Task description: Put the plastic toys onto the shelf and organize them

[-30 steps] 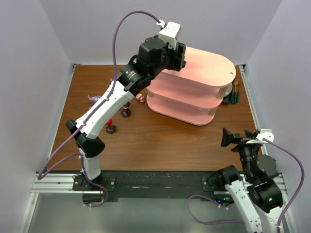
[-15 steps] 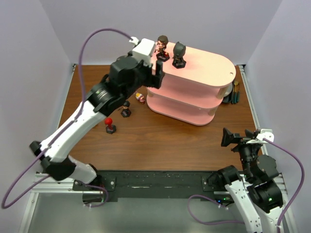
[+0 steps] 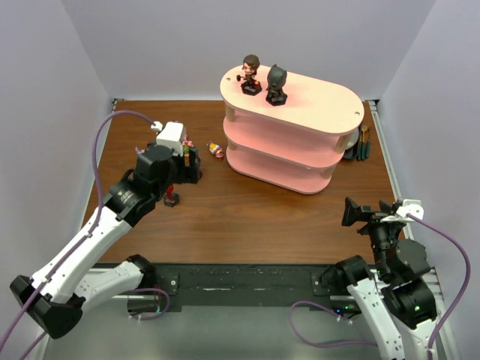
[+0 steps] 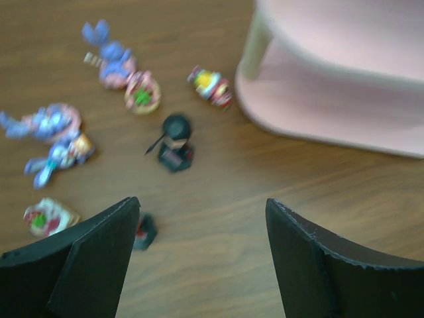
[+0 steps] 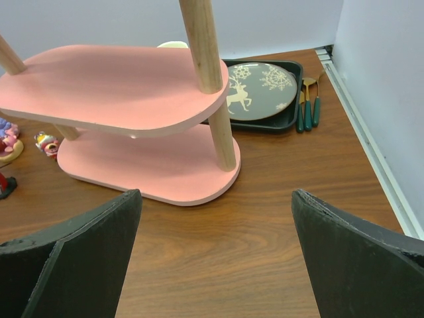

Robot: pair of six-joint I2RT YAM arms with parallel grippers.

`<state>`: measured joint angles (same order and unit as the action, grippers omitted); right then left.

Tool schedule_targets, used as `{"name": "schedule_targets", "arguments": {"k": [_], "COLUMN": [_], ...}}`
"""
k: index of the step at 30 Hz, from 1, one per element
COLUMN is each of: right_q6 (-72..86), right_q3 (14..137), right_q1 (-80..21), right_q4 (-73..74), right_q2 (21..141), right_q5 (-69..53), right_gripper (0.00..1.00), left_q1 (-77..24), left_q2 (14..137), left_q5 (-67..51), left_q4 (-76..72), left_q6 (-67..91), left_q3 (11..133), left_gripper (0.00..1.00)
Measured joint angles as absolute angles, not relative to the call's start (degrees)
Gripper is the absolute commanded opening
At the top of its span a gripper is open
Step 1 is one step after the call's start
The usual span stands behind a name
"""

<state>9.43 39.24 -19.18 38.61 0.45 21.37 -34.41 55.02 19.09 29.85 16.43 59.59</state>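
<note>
Two toys, a brown-haired figure and a black-masked figure, stand on the shelf's top board, while the rest lie on the worktop beside it, the black-haired figure just ahead of the left jaws, spread wide and empty, the right jaws likewise open, well apart.

**Camera layout**

Top external: high behind the arm bases, looking down on the whole bench. Left wrist: close, tilted down at toys and the left end of the shelf. Right wrist: low, facing the shelf from the right. All three share the shelf.
</note>
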Motion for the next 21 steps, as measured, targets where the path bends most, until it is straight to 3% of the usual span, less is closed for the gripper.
{"name": "schedule_targets", "arguments": {"k": [5,21], "right_q6": [9.4,9.5], "right_q3": [39.2,39.2], "right_q1": [-19.2,-19.2], "right_q4": [38.6,38.9], "right_q2": [0.4,0.4], "right_q5": [21.4,21.3], "right_gripper": [0.99,0.99], "left_q1": [-28.3,-9.9], "left_q2": [51.1,49.4], "left_q5": [18.3,6.3], "left_q4": [31.4,25.4], "left_q6": [17.6,18.3], "left_q3": [50.2,36.4], "left_gripper": [0.82,0.80]}}
